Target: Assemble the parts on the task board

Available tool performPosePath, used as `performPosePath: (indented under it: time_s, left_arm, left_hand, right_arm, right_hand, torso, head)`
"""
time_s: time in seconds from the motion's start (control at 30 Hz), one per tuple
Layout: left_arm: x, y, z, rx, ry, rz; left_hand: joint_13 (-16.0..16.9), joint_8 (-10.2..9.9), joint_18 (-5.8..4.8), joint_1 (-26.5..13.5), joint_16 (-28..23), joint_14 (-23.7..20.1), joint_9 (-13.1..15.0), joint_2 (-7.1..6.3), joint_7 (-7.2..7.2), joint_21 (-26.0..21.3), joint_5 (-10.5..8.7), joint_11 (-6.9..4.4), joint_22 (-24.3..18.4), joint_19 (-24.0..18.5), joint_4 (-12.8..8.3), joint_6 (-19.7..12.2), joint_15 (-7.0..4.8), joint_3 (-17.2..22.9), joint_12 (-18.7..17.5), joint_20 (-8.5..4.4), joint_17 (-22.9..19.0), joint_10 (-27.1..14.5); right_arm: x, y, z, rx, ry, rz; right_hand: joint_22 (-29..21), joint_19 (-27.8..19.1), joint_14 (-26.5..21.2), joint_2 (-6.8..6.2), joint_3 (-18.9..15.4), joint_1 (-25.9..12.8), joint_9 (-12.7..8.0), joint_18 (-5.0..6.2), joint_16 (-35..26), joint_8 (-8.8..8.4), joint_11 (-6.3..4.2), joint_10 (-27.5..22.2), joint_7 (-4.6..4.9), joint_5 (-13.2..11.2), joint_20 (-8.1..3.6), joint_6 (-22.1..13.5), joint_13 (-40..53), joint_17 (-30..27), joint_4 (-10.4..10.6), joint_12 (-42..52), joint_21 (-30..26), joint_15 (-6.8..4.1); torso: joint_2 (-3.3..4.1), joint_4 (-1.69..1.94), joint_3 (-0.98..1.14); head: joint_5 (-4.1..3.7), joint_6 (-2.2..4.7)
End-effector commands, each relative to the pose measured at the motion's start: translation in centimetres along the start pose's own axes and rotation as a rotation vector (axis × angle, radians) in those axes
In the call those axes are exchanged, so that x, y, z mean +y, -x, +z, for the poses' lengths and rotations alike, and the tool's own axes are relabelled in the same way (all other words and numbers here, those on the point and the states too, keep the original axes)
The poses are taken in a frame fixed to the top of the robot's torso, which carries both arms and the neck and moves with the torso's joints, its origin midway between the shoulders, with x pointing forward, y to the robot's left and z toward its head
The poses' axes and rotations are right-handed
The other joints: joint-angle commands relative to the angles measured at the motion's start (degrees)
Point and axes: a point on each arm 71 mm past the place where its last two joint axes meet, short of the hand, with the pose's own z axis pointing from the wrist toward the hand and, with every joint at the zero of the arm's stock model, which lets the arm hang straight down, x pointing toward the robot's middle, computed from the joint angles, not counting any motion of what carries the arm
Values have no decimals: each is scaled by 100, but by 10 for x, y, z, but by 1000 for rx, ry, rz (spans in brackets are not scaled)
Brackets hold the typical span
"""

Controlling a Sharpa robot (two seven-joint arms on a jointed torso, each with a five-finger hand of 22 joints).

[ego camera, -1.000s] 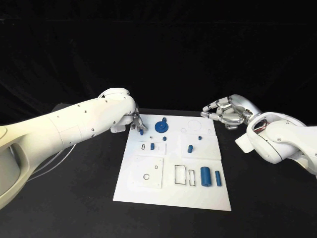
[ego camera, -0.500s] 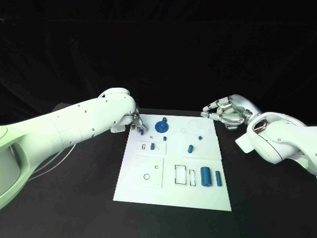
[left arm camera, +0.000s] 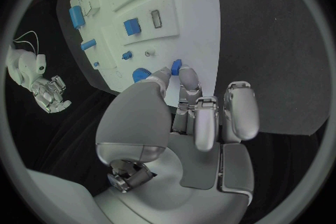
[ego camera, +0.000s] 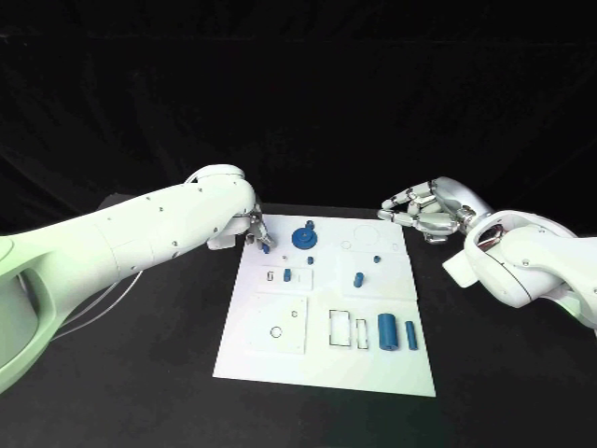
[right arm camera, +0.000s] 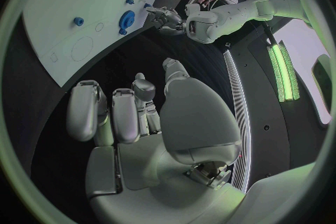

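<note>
The white task board (ego camera: pixel 323 362) lies in the middle of the black table. My left hand (ego camera: pixel 256 229) is at its far left corner and pinches a small blue part (left arm camera: pixel 176 66) between thumb and fingertip, just above the board (left arm camera: pixel 192 11). A blue gear (ego camera: pixel 304 239) stands right beside that hand. Smaller blue pieces (ego camera: pixel 359 278) sit mid-board. A thick blue cylinder (ego camera: pixel 387 331) and a slim one (ego camera: pixel 411 334) lie at the near right. My right hand (ego camera: pixel 426 213) hovers off the far right corner, its fingers curled in with nothing in them.
The board carries raised white blocks with slots, among them a rectangular frame (ego camera: pixel 340 328) and a square plate (ego camera: pixel 281 324). Black table surrounds the board on all sides. The right wrist view shows the left hand (right arm camera: pixel 164 15) beside the gear (right arm camera: pixel 126 19).
</note>
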Motion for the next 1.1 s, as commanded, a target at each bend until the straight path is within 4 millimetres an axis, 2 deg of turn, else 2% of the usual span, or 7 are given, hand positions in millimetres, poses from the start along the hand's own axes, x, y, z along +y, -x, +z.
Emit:
performPosePath:
  time_s: [0.03, 0.17, 0.4, 0.6, 0.87, 1.03, 1.1]
  left_arm:
    - [-2, 0, 0, -2, -6, -13]
    - [-3, 1, -1, -12, -21, -53]
    - [-1, 1, -1, 1, -51, -122]
    - [6, -1, -3, 23, -68, -192]
    - [15, -2, -15, 1, -122, -298]
    - [19, -8, -26, 13, -148, -332]
    - [22, -11, -31, 12, -160, -333]
  left_hand:
    - [5, 20, -62, 91, 24, 526, -6, 9, -17, 26, 13, -25, 8, 40, -4, 24, -46, 71, 31, 7, 1323, 35]
    - [-33, 22, -59, 554, 23, 526, 0, 80, -26, 14, 29, -42, -2, 36, -127, -34, -72, 512, -24, -12, 1321, -1]
    - [-126, 107, -48, 1059, 18, 524, 79, 26, 42, -33, 33, 3, -58, -5, -430, -162, -25, 1489, -132, -3, 1315, -3]
    - [-143, 219, -47, 976, 19, 525, 164, -72, 57, -37, 24, 25, -54, -7, -548, -199, 4, 1981, -141, 21, 1316, 32]
    - [-125, 328, -45, 856, 25, 528, 236, -174, 44, -42, 18, 15, -55, -9, -629, -202, 2, 2264, -113, 25, 1325, 89]
    - [-69, 375, -53, 802, 28, 529, 265, -222, 33, -21, 15, 4, -18, 16, -664, -197, -7, 2364, -62, 21, 1328, 140]
    - [-52, 397, -58, 786, 28, 529, 278, -249, 26, -5, 16, -3, 10, 35, -692, -196, -13, 2426, -48, 18, 1328, 159]
  right_arm:
    - [1, -1, 0, 13, 10, -8]
    - [1, -1, 0, 13, 10, -8]
    - [0, -1, 0, 12, 8, -9]
    - [0, -1, 0, 11, 7, -9]
    - [-1, 1, 0, 4, 4, -9]
    - [-1, 1, -1, 3, 4, -9]
    - [-1, 1, -1, 2, 3, -9]
  right_hand:
    - [450, -2, 159, 43, -35, -6, -10, 78, -11, 24, -14, -20, 31, 27, -21, 24, 6, 6, -8, 17, -14, -46]
    - [450, -2, 159, 43, -35, -6, -10, 78, -11, 24, -14, -20, 31, 27, -21, 24, 6, 6, -8, 17, -14, -46]
    - [456, 3, 162, 47, -38, -5, -10, 76, -3, 25, -14, -9, 30, 29, -21, 25, 19, 16, -7, 31, -5, -47]
    - [456, 3, 162, 47, -38, -5, -10, 76, -3, 25, -14, -9, 30, 29, -21, 25, 19, 16, -7, 31, -5, -47]
    - [458, 6, 163, 60, -47, -13, -9, 75, -5, 30, -15, -2, 29, 35, -22, 27, 21, 15, 6, 37, -3, -48]
    - [459, 7, 163, 63, -49, -15, -9, 75, -6, 31, -16, -1, 29, 37, -22, 28, 22, 15, 8, 38, -2, -48]
    - [459, 7, 163, 66, -50, -16, -9, 75, -7, 31, -16, 0, 29, 38, -22, 28, 22, 14, 10, 39, -2, -48]
  torso:
    - [0, 2, 4]
    - [0, 1, 2]
    - [-3, 0, 3]
    - [-7, 1, 6]
    - [-16, 36, 21]
    - [-15, 38, 29]
    - [-11, 34, 23]
  head:
    - [1, -2]
    - [3, -7]
    - [7, -7]
    - [19, -6]
    - [20, -15]
    - [18, -37]
    - [24, -42]
